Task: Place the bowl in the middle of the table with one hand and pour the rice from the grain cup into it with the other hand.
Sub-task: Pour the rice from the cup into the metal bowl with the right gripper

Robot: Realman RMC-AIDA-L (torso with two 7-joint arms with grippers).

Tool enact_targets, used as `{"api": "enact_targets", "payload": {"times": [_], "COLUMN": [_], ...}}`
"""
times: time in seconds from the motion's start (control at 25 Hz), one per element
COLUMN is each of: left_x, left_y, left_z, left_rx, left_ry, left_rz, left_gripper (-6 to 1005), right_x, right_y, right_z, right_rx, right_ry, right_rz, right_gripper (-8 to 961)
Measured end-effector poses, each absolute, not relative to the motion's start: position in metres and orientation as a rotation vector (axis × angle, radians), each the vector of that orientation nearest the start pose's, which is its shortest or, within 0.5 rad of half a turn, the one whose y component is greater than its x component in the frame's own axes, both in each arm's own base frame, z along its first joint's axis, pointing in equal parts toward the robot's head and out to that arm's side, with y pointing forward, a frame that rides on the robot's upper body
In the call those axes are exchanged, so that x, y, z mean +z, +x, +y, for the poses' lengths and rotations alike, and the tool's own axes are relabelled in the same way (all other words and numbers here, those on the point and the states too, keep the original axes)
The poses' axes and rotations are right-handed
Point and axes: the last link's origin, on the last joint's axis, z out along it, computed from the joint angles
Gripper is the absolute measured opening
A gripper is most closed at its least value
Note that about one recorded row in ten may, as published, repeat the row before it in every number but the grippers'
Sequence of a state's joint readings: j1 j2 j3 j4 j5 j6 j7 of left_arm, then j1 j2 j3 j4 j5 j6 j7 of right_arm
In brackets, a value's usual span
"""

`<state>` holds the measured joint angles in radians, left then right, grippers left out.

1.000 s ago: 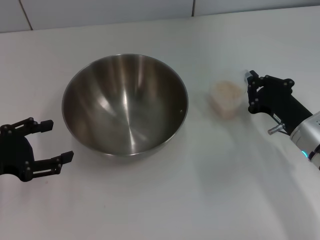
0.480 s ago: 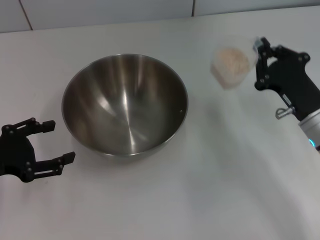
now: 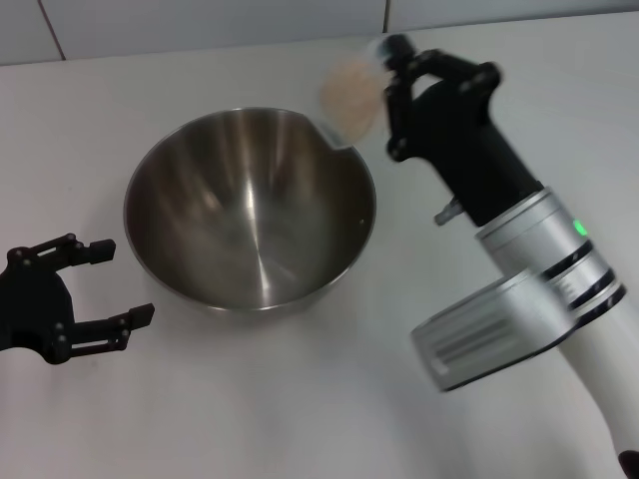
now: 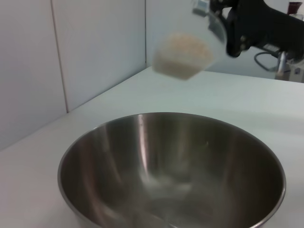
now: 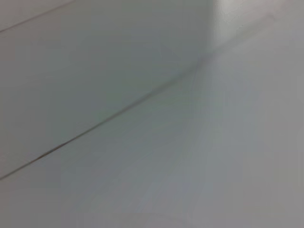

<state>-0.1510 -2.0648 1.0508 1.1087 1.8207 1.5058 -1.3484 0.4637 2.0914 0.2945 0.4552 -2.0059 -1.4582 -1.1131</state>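
One bowl (image 3: 250, 208) on white table (image 3: 300, 399) | tiled wall behind | left pincer (image 3: 88, 282) apart | right pincer (image 3: 384, 75) clamps grain cup (image 3: 347, 88)

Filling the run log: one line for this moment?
right gripper: holds grain cup of rice above bowl rim | left gripper: open, beside bowl

One bowl (image 3: 250, 208) is counted on one table (image 3: 329, 399). One grain cup (image 3: 347, 93) is seen, with a single heap of rice (image 4: 183, 49) in it; the grains are too many and too small to be counted. Two grippers are counted: one left gripper (image 3: 105, 282) and one right gripper (image 3: 391, 95).
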Motion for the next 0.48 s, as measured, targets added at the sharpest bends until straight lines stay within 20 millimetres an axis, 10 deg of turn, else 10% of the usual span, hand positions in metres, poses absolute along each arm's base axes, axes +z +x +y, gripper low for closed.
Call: {"api": "enact_targets", "payload": {"times": [0.48], "left_x": [0.032], "left_y": [-0.284], "left_z": [0.274], "left_rx": [-0.44], "left_ry": [-2.705], "left_rz": [-0.337], "left_gripper": [868], "right_x": [-0.093], "right_y": [0.195], "right_z": [0.277], "right_rx": [-0.075], "right_ry": [-1.217], "right_rz": [-1.354], "right_gripper": [10]}}
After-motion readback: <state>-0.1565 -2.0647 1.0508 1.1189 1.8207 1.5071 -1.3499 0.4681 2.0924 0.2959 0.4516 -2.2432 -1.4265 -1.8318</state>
